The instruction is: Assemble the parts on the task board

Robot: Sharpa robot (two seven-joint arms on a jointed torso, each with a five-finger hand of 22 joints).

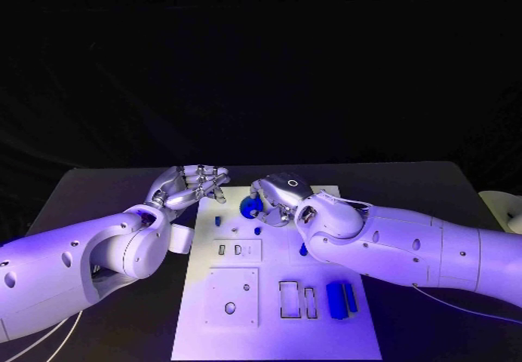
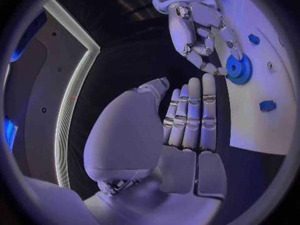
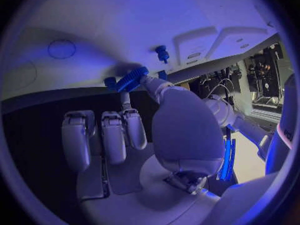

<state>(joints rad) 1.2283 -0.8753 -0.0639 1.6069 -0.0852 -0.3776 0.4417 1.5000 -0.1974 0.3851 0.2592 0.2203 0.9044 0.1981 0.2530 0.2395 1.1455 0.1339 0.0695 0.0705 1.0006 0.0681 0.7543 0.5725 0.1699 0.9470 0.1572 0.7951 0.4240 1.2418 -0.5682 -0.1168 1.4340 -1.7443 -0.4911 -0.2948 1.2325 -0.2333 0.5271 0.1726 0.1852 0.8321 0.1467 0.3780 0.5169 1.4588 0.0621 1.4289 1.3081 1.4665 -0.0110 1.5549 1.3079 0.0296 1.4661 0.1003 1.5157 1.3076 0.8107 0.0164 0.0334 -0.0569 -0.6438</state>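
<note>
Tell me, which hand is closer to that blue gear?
Right. The right hand pinches the blue gear at the task board. The left hand hovers beside it, empty.

The far end of the white board [image 1: 327,332] is crowded: the right hand [image 1: 277,200] sits over a blue gear [image 1: 253,207] there, and the left hand [image 1: 194,185] hangs just beside the board's left edge. Small blue pegs [image 1: 218,221] stand between them. The near end of the board lies open, save two blue bars [image 1: 342,299] lying flat.
</note>
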